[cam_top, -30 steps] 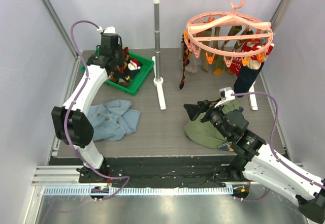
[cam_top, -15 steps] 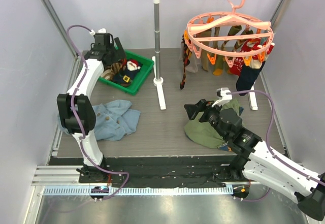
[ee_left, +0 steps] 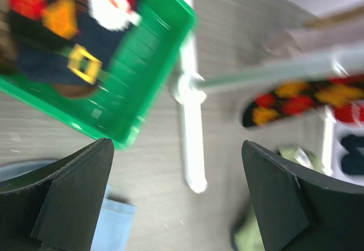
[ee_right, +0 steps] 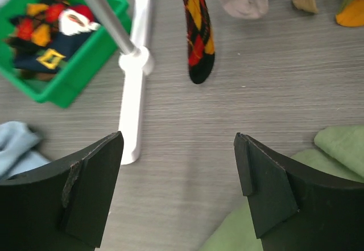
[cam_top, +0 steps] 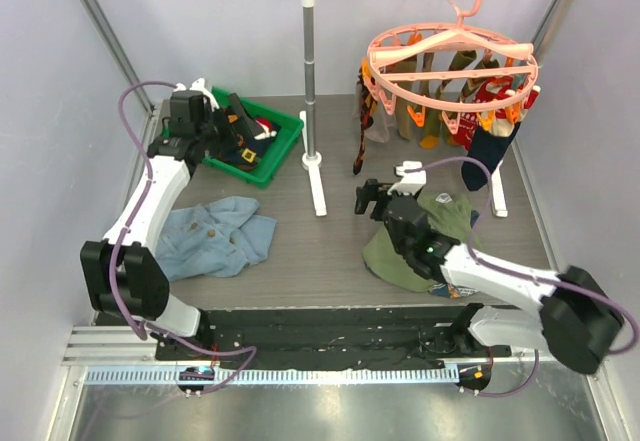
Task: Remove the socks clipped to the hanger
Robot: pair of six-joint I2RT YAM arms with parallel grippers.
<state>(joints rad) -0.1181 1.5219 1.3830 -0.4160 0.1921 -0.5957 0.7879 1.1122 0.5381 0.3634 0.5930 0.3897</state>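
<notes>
The left gripper (ee_left: 177, 168) has just sprung wide beside the green bin (cam_top: 288, 133), apparently having dropped a red-and-yellow patterned sock (ee_left: 85, 40) there, so one more is off. The right gripper (ee_right: 177, 165), jaws wide and empty, has swung toward the argyle sock (ee_right: 196, 35), clipped with the other socks (cam_top: 482, 101) to the pink hanger (cam_top: 450, 61).

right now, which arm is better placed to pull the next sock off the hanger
Right, probably. The right gripper is open, empty and near the diamond-pattern sock on the hanger. The left gripper, also open, is by the green bin, past the stand's post.
</notes>
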